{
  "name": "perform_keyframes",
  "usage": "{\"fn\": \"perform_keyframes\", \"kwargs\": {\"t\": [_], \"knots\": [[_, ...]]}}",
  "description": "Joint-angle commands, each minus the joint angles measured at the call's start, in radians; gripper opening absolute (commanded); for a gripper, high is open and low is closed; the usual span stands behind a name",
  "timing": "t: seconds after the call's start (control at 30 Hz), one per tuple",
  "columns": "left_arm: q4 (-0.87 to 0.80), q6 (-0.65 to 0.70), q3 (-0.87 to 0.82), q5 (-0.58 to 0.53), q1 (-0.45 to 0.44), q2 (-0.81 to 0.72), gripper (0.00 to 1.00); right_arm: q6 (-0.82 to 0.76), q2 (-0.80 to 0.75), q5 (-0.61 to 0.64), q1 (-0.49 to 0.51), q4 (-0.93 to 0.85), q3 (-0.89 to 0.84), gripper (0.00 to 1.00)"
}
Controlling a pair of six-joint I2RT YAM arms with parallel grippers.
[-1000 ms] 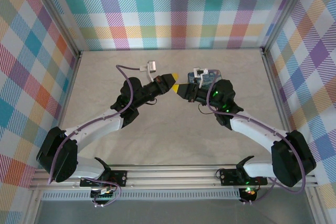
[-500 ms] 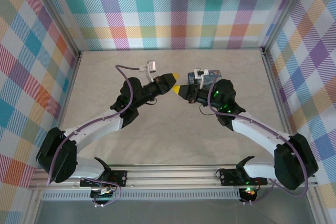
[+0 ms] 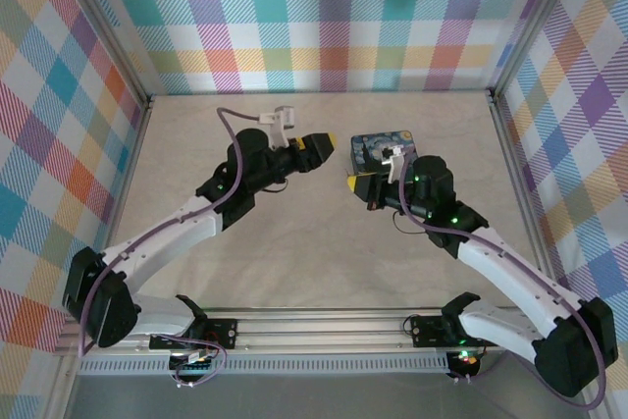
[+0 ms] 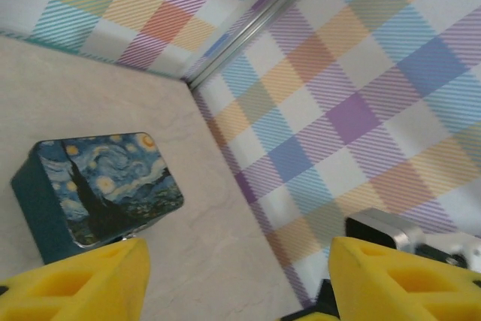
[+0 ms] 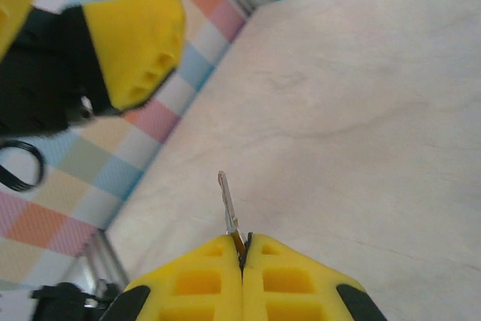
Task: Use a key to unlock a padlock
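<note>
The key (image 5: 228, 204), a thin metal blade, sticks out from between the yellow fingertips of my right gripper (image 5: 242, 240), which is shut on its head. From above, the right gripper (image 3: 351, 182) hangs over the table's middle, just left of the dark-blue painting-print box (image 3: 378, 149). My left gripper (image 3: 329, 146) is a short way up and to the left, with its jaws open and nothing between them. Its yellow fingers (image 4: 75, 283) frame bare table and the box (image 4: 98, 186) in the left wrist view. The padlock is out of view.
Plaid walls enclose the beige table (image 3: 294, 233) on three sides, with metal rails (image 3: 128, 169) along their feet. Both left fingers show at the upper left of the right wrist view. Purple cables (image 3: 228, 130) loop off both wrists.
The left gripper has opened. The right gripper, shut on the key, has moved away toward the near right, so the two tips now stand apart.
</note>
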Motion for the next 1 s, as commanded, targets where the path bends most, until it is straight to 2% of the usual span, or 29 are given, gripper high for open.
{"fn": "perform_keyframes", "kwargs": {"t": [0.0, 0.13, 0.3, 0.4, 0.77, 0.97], "knots": [[-0.161, 0.105, 0.094, 0.008, -0.012, 0.089, 0.68, -0.106, -0.047, 0.205, -0.007, -0.233, 0.07, 0.0], [-0.254, 0.174, 0.218, 0.045, -0.014, 0.23, 0.71, -0.105, -0.1, 0.362, -0.007, -0.336, 0.069, 0.0], [-0.571, 0.238, 0.506, -0.044, -0.049, 0.466, 0.72, -0.056, -0.136, 0.581, -0.008, -0.483, 0.064, 0.0], [-0.62, 0.267, 0.607, -0.057, -0.076, 0.57, 0.73, -0.026, -0.141, 0.661, -0.009, -0.551, 0.054, 0.0], [-0.746, 0.342, 0.96, -0.057, -0.109, 0.883, 0.73, 0.004, -0.181, 0.685, -0.01, -0.593, 0.016, 0.0], [-0.872, 0.386, 1.162, -0.077, -0.111, 1.031, 0.73, 0.007, -0.189, 0.688, -0.01, -0.606, 0.02, 0.0]]}}
